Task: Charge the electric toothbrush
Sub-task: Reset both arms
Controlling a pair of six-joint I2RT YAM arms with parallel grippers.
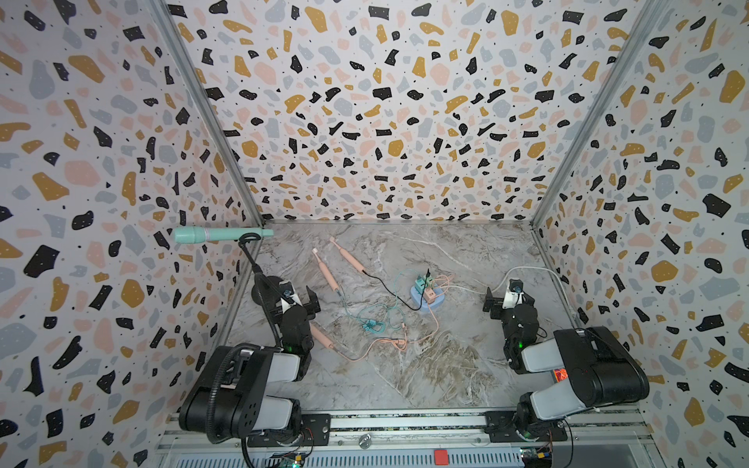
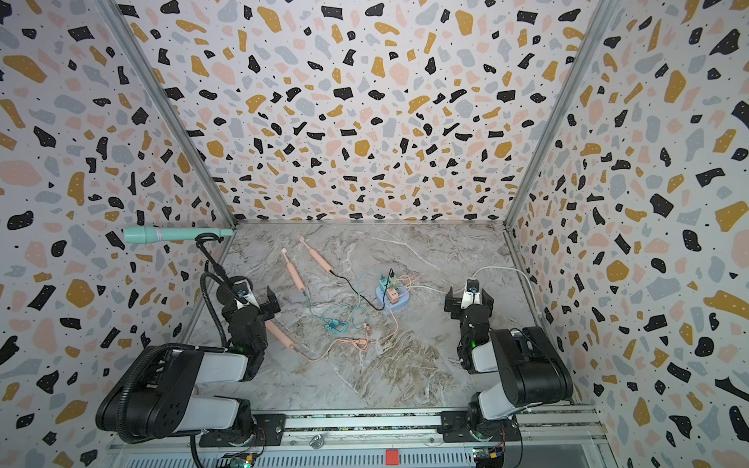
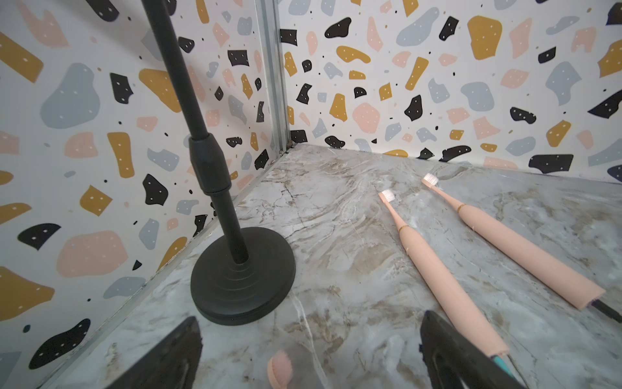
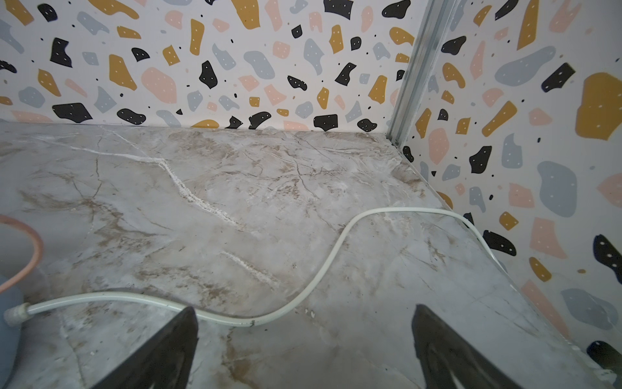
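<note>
Left wrist view: middle toothbrush (image 3: 437,269) and far toothbrush (image 3: 525,249), both pink, flat on the marble bench (image 3: 336,208), side by side, bristles toward the back wall. Teal cable (image 3: 499,360) at the base of the first, black cable (image 3: 606,307) at the second.

Third toothbrush (image 1: 322,335), in a top view, partly under the left arm, pink cable (image 1: 356,358) at its base. Cables lead toward the charging hub (image 1: 427,295), mid-bench.

Left gripper (image 3: 311,316): jaws spread wide, empty, above the third toothbrush's head.

Right gripper (image 4: 304,308): jaws wide, empty, above a white cord (image 4: 404,209).

Microphone stand (image 3: 242,289): by the left wall.
</note>
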